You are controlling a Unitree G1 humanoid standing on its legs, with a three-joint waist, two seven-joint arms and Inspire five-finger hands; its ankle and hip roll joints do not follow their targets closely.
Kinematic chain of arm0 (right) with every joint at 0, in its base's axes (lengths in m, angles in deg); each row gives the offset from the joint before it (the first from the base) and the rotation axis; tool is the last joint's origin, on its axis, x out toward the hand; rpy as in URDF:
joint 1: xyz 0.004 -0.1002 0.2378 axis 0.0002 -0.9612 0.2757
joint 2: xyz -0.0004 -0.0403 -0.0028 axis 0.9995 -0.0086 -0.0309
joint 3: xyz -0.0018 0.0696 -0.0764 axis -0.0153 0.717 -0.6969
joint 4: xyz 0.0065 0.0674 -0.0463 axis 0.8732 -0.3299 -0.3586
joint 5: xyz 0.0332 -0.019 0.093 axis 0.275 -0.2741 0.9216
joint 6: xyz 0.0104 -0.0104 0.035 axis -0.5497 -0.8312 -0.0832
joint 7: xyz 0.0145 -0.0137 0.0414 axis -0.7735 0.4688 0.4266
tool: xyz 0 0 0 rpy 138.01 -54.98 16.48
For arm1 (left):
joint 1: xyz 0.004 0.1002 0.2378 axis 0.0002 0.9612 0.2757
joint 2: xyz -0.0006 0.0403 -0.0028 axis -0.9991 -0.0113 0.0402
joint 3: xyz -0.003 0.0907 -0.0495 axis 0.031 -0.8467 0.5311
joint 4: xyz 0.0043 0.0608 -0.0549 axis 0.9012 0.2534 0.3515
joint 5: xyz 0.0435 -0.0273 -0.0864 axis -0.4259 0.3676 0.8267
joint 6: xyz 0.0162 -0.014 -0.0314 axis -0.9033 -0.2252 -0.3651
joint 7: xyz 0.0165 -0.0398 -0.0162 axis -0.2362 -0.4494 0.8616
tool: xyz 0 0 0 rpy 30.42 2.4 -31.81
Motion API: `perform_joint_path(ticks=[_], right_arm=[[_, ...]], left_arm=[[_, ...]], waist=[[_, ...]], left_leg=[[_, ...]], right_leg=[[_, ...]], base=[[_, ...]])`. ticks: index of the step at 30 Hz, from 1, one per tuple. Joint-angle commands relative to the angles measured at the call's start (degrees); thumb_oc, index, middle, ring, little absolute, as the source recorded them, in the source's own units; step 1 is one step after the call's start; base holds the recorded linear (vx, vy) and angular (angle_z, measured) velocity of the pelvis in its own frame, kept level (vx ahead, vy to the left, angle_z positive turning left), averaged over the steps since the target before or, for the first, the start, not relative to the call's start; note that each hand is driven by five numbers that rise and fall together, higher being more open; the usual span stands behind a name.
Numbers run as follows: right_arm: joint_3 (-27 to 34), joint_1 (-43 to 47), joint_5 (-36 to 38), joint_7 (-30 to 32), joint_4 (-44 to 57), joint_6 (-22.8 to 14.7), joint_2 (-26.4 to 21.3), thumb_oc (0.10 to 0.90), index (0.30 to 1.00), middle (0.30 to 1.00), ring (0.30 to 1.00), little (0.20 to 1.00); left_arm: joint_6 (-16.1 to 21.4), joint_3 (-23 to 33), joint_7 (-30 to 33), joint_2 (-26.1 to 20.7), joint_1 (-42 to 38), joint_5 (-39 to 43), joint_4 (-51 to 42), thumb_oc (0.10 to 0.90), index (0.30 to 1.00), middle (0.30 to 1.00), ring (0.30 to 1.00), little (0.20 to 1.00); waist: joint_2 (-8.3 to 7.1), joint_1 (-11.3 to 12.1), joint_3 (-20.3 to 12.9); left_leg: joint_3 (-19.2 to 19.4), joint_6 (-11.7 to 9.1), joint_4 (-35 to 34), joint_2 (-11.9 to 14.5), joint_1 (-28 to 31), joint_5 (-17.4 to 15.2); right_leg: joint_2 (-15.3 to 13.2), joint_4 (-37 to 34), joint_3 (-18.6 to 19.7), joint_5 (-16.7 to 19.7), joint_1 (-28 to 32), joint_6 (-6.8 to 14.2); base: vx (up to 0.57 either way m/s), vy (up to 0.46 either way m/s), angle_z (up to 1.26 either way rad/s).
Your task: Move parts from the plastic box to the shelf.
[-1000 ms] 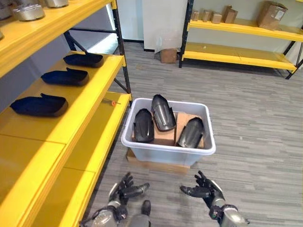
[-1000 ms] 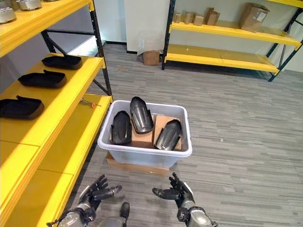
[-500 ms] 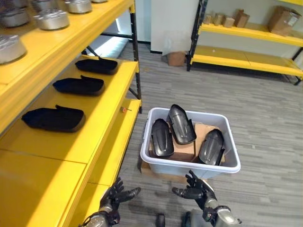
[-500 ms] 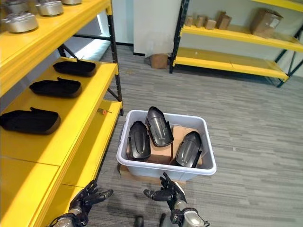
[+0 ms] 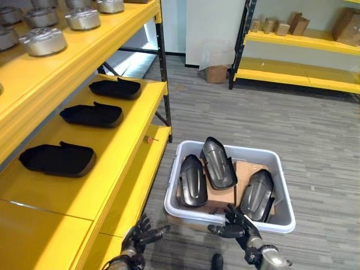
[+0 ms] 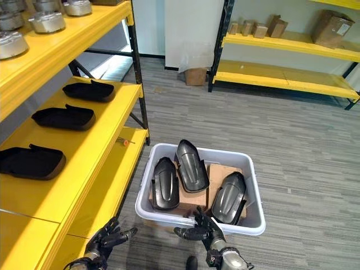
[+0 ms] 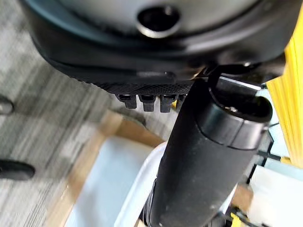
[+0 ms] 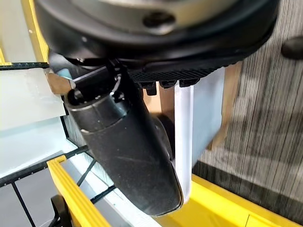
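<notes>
In the left eye view, a white plastic box [image 5: 227, 206] stands on the grey floor [image 5: 315, 129] beside a yellow shelf [image 5: 107, 146]. Three dark curved parts [image 5: 219, 163] lie in the box on pieces of cardboard: one at the box's left, one in the middle leaning toward the back wall, one at the right. Three flat black parts [image 5: 56, 159] already rest in a row on the shelf's middle level, and round metal pieces [image 5: 42, 41] sit on the level above. The left robot hand [image 5: 140, 237] hangs low by the shelf's lower board, fingers spread and holding nothing. The right robot hand [image 5: 239, 228] is at the box's near rim, fingers loosely spread, holding nothing.

In the right eye view, the right robot hand [image 6: 203, 229] shows against the near wall of the box [image 6: 169, 216].

In the left wrist view, the box's white rim [image 7: 137, 194] shows past the thumb.

In the right wrist view, the box's wall [image 8: 184, 123] stands just beyond the relaxed fingers.
</notes>
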Motion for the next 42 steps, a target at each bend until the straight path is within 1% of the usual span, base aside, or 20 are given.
perform_joint_path(ticks=[1, 3, 5, 6, 7, 8, 10, 11, 13, 14, 15, 16, 17, 18, 19, 21, 29, 35, 37, 42], right_arm=[[1.13, 1.87, 1.85, -0.95, 4.90, -4.52, -0.98, 0.900, 1.000, 1.000, 1.000, 1.000], [1.18, 2.13, 1.96, -0.89, 4.94, -4.73, -1.16, 0.900, 1.000, 1.000, 1.000, 1.000], [1.11, 2.83, 2.38, -0.65, 5.03, -5.19, -1.74, 0.900, 1.000, 1.000, 1.000, 1.000], [0.85, 3.09, 2.74, -0.94, 5.94, -5.52, -2.23, 0.900, 1.000, 1.000, 1.000, 1.000], [0.86, 3.10, 2.75, -0.94, 5.95, -5.51, -2.24, 0.900, 1.000, 1.000, 1.000, 1.000], [0.84, 3.02, 2.65, -1.04, 6.18, -5.61, -2.45, 0.900, 1.000, 1.000, 1.000, 1.000], [0.99, 3.30, 2.11, -0.82, 7.20, -5.81, -3.18, 0.900, 1.000, 1.000, 1.000, 1.000], [1.39, 3.94, 2.09, -0.40, 7.87, -6.05, -3.51, 0.900, 1.000, 1.000, 1.000, 1.000], [1.82, 4.49, 2.58, -0.36, 9.94, -6.68, -3.66, 0.900, 1.000, 1.000, 1.000, 1.000], [2.05, 4.73, 2.30, 0.00, 11.34, -7.11, -3.94, 0.900, 1.000, 1.000, 1.000, 1.000], [2.04, 4.65, 2.29, 0.02, 11.41, -7.07, -3.96, 0.900, 1.000, 1.000, 1.000, 1.000], [2.27, 5.10, 2.05, 0.36, 12.07, -7.60, -4.11, 0.900, 1.000, 1.000, 1.000, 1.000], [3.01, 5.90, 1.46, 1.00, 14.26, -8.70, -4.40, 0.900, 1.000, 1.000, 1.000, 1.000], [3.15, 6.13, 1.00, 1.34, 14.73, -9.06, -4.52, 0.900, 1.000, 1.000, 1.000, 1.000], [3.33, 6.19, 0.55, 1.21, 15.90, -9.05, -4.53, 0.900, 1.000, 1.000, 1.000, 1.000], [3.74, 5.64, -0.24, 0.86, 19.27, -9.70, -4.33, 0.900, 1.000, 1.000, 1.000, 1.000], [6.93, 4.86, -1.07, 0.31, 32.68, -12.32, -5.74, 0.900, 1.000, 1.000, 1.000, 1.000], [8.77, 5.60, -2.03, 1.36, 36.70, -13.75, -6.75, 0.900, 1.000, 1.000, 1.000, 1.000], [11.07, 7.72, -6.00, 3.50, 40.15, -15.19, -8.73, 0.900, 1.000, 1.000, 1.000, 1.000], [13.39, 13.65, -11.66, 8.46, 40.24, -16.51, -10.58, 0.900, 1.000, 1.000, 1.000, 1.000]], left_arm=[[3.41, 0.35, -1.10, -0.97, -0.85, 0.69, -4.77, 0.900, 1.000, 1.000, 1.000, 1.000], [3.53, 0.31, -1.05, -0.94, -1.16, 0.73, -4.76, 0.900, 1.000, 1.000, 1.000, 1.000], [3.71, 0.11, -0.77, -0.53, -2.15, 1.06, -4.72, 0.900, 1.000, 1.000, 1.000, 1.000], [3.98, 0.12, -0.87, -0.10, -2.46, 1.22, -4.92, 0.900, 1.000, 1.000, 1.000, 1.000], [3.98, 0.12, -0.87, -0.09, -2.48, 1.22, -4.93, 0.900, 1.000, 1.000, 1.000, 1.000], [3.98, 0.13, -1.02, 0.01, -2.45, 1.24, -4.92, 0.900, 1.000, 1.000, 1.000, 1.000], [4.07, -0.02, -0.90, 0.18, -2.54, 1.21, -4.82, 0.900, 1.000, 1.000, 1.000, 1.000], [4.04, 0.05, -0.64, 0.40, -2.64, 1.48, -4.85, 0.900, 1.000, 1.000, 1.000, 1.000], [3.88, 0.40, -0.56, 0.55, -2.20, 1.45, -5.03, 0.900, 1.000, 1.000, 1.000, 1.000], [3.84, 0.42, -0.55, 0.43, -1.78, 1.46, -5.43, 0.900, 1.000, 1.000, 1.000, 1.000], [3.83, 0.41, -0.54, 0.43, -1.72, 1.46, -5.47, 0.900, 1.000, 1.000, 1.000, 1.000], [3.84, 0.38, -0.45, 0.42, -1.62, 1.34, -5.23, 0.900, 1.000, 1.000, 1.000, 1.000], [4.11, 0.55, -0.43, 0.55, -1.52, 0.75, -5.17, 0.900, 1.000, 1.000, 1.000, 1.000], [4.21, 0.40, -0.24, 0.79, -1.49, 0.80, -5.14, 0.900, 1.000, 1.000, 1.000, 1.000], [4.28, 0.81, -0.49, 1.07, -1.17, 1.01, -5.04, 0.900, 1.000, 1.000, 1.000, 1.000], [4.48, 0.64, -0.94, 1.57, -0.75, 1.14, -5.02, 0.900, 1.000, 1.000, 1.000, 1.000], [4.37, -0.05, -2.40, -0.72, 1.05, 0.85, -6.91, 0.900, 1.000, 1.000, 1.000, 1.000], [4.40, -0.10, -2.43, -1.78, 1.71, 1.33, -7.21, 0.900, 1.000, 1.000, 1.000, 1.000], [4.55, 0.11, -2.21, -2.58, 1.80, 2.00, -7.86, 0.900, 1.000, 1.000, 1.000, 1.000], [4.94, -1.05, -1.62, -3.57, -0.30, 2.54, -8.32, 0.900, 1.000, 1.000, 1.000, 1.000]], waist=[[0.26, -0.16, -1.77], [0.28, -0.24, -1.58], [0.19, -0.46, -0.51], [-0.17, -0.33, 0.63], [-0.09, -0.43, 0.64], [-0.23, -0.16, 1.09], [-0.60, 0.53, 2.27], [-0.63, 0.79, 2.61], [-0.62, 0.75, 2.38], [-0.72, 0.99, 2.16], [-0.75, 1.16, 2.23], [-0.50, 1.46, 2.14], [0.56, 1.91, 2.16], [0.86, 1.85, 2.33], [1.24, 1.84, 1.96], [2.00, 1.68, 1.06], [1.61, 0.90, 1.09], [1.03, 0.46, 1.61], [0.53, 0.25, 2.44], [0.13, 0.30, 4.87]], left_leg=[[-3.61, -6.19, -2.43, 9.05, -3.08, 2.40], [-3.67, -6.53, -1.05, 9.32, -3.71, 2.46], [-3.65, -7.96, 5.84, 9.85, -6.76, 3.41], [-4.22, -8.83, 13.58, 9.37, -9.90, 5.27], [-4.36, -8.83, 14.14, 9.39, -10.22, 5.01], [-4.79, -8.90, 16.68, 8.89, -11.22, 5.83], [-7.74, -8.31, 22.90, 6.26, -14.05, 7.04], [-8.42, -7.94, 22.83, 5.62, -15.39, 7.38], [-7.26, -7.59, 17.50, 6.92, -16.35, 6.12], [-6.93, -7.61, 13.56, 8.32, -16.51, 5.84], [-6.73, -7.63, 13.19, 8.39, -16.11, 5.89], [-6.76, -7.78, 8.88, 10.09, -16.44, 7.09], [-7.09, -8.35, 3.68, 12.32, -16.80, 10.44], [-5.96, -8.73, 3.67, 12.98, -17.47, 11.53], [-5.78, -8.59, 2.82, 13.07, -16.59, 10.71], [-3.79, -8.81, -0.77, 13.69, -14.12, 11.14], [0.71, -6.99, -1.27, 11.30, -10.86, 8.00], [1.55, -6.23, -0.08, 10.44, -12.09, 6.62], [1.86, -5.81, 0.70, 10.09, -13.83, 6.16], [1.01, -5.63, 2.91, 9.74, -18.39, 5.98]], right_leg=[[-0.34, 3.00, -0.29, -5.83, -0.42, 2.44], [-0.06, 3.20, -0.24, -6.17, -0.33, 2.16], [0.68, 3.36, 0.09, -6.96, 0.10, 1.06], [1.24, 3.16, 0.39, -7.49, 1.14, -0.04], [1.30, 3.15, 0.29, -7.48, 1.13, -0.04], [1.45, 3.01, 0.34, -7.72, 1.63, -0.44], [1.39, 2.83, 0.96, -7.86, 2.43, -1.05], [1.21, 2.74, 0.95, -8.02, 2.48, -0.99], [0.83, 2.28, 1.11, -8.14, 2.68, -0.38], [0.61, 2.00, 1.40, -8.31, 2.92, 0.02], [0.61, 1.98, 1.57, -8.36, 3.07, 0.00], [0.61, 1.96, 1.92, -8.67, 3.29, 0.39], [0.82, 1.90, 2.96, -9.41, 4.02, 0.84], [0.38, 1.92, 3.04, -9.71, 4.37, 1.07], [0.38, 1.93, 3.54, -10.19, 4.51, 1.19], [-0.06, 1.88, 3.74, -10.13, 5.01, 1.50], [-4.12, 2.89, 5.01, -9.64, 4.74, 3.74], [-5.26, 3.20, 5.53, -9.38, 3.35, 4.64], [-5.78, 3.50, 5.68, -9.15, 1.46, 4.99], [-6.19, 4.91, 5.53, -8.82, -2.58, 4.99]], base=[[0.00, -0.098, 0.02], [-0.02, -0.086, 0.09], [-0.05, -0.149, 0.05], [-0.05, -0.127, 0.11], [-0.03, -0.114, 0.17], [-0.01, -0.055, 0.19], [0.00, -0.060, 0.09], [0.02, -0.006, -0.07], [0.10, 0.054, -0.22], [0.11, 0.055, -0.26], [0.12, 0.078, -0.34], [0.15, 0.131, -0.65], [0.17, 0.193, -0.44], [0.14, 0.180, -0.19], [0.12, 0.161, 0.10], [0.15, 0.173, -0.37], [0.10, 0.146, -0.31], [0.02, 0.065, 0.00], [-0.02, 0.054, -0.02], [-0.09, 0.007, -0.05]])
